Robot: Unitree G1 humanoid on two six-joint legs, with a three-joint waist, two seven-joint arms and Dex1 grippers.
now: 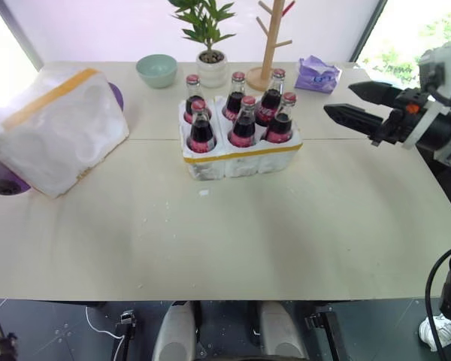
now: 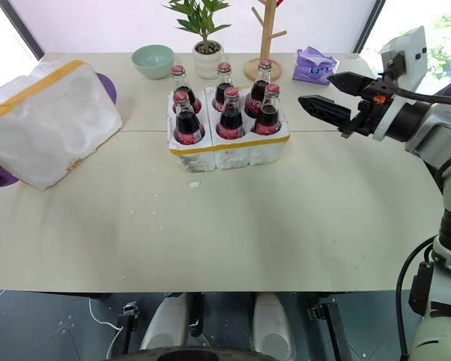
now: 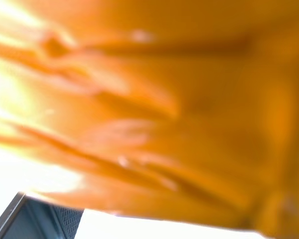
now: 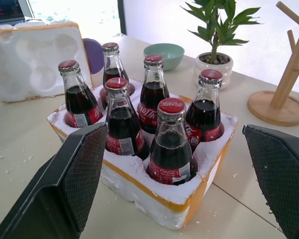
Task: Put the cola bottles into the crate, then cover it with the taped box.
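Cola bottles (image 1: 244,120): 6, all upright, 1 per well in the crate (image 1: 240,159), 2 rows of 3. Red caps level and clear above the crate rim. Judged as seated fully, so loading stage judged complete and only the covering stage left.

Crate: flat on the bench (image 1: 210,241), yellow tape band around its side. Placed near the far middle of the bench, presumably to stay within reach of both arms.

Taped box (image 1: 60,128): left of the crate, well apart from it. Tilted, with the moulded hollows turned toward the crate and a yellow band across the top. Partly over a purple disc (image 1: 0,184). Not yet on the crate. Tilted pose judged suited to a grasp at the upper edge ahead of the carry across.

Right pincer (image 1: 338,98): right of the crate, apart from it, pointing roughly level toward the bottles. Spread wide, empty, touching nothing. Judged as parked clear of the caps to leave room for the cover.

Left pincer: open; whether it is closing on the taped box cannot be told. From its wrist camera, a blurred yellow-orange surface very close, probably tape on the box.

Behind the crate: green bowl (image 1: 156,70), potted plant (image 1: 210,64), wooden stand (image 1: 269,53).
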